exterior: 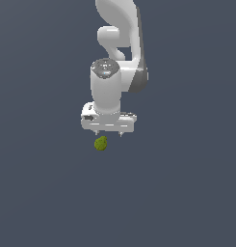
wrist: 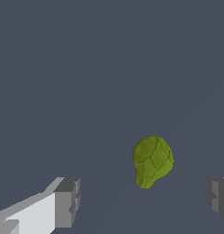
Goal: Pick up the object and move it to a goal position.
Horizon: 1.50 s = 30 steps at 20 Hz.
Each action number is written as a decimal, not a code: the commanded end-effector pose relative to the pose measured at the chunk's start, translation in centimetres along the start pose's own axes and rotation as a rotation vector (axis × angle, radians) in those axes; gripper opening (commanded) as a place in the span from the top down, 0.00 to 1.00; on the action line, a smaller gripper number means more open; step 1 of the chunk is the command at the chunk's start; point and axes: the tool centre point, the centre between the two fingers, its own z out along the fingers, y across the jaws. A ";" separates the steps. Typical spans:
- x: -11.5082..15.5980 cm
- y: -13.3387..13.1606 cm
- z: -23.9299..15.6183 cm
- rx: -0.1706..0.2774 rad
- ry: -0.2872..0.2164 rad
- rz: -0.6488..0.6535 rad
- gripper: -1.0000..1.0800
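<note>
Olive-green object (wrist: pixel 152 161), mottled with dark crack-like lines, roundish and pear-like, narrower end pointing to about 7 o'clock. It sits on a plain dark grey-blue surface (wrist: pixel 99 68). Gripper (wrist: pixel 143 201) jaws spread wide, nothing between the pads. One grey fingertip (wrist: pixel 67 202) at about 8 o'clock from the object, with a white finger body behind it; the other grey fingertip (wrist: pixel 217 197) at about 4 o'clock (cut off by the frame edge). Object lies apart from both fingertips, closer to the cropped one. No contact visible.
</note>
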 end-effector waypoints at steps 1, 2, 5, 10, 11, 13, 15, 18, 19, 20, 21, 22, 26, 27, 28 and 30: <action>-0.2 0.3 0.7 0.003 -0.003 0.047 0.04; -0.3 0.5 1.0 0.005 -0.004 0.069 0.04; -0.7 1.1 2.1 0.009 -0.008 0.148 0.04; -1.5 2.3 4.2 0.015 -0.016 0.308 0.04; -1.6 2.5 4.6 0.015 -0.017 0.338 0.04; -1.9 2.9 5.3 0.016 -0.020 0.393 0.04; -2.2 3.3 5.9 0.017 -0.022 0.440 0.04; -2.5 3.8 6.6 0.017 -0.024 0.498 0.04; -2.6 3.9 6.8 0.016 -0.025 0.514 0.04; -2.7 4.0 6.9 0.016 -0.026 0.527 0.04; -2.8 4.1 7.1 0.016 -0.026 0.539 0.04; -2.9 4.2 7.2 0.016 -0.027 0.549 0.04; -3.0 4.4 7.5 0.016 -0.027 0.571 0.04; -3.0 4.4 7.5 0.016 -0.027 0.572 0.04; -3.0 4.4 7.4 0.016 -0.028 0.567 0.04; -3.0 4.4 7.6 0.016 -0.028 0.567 0.04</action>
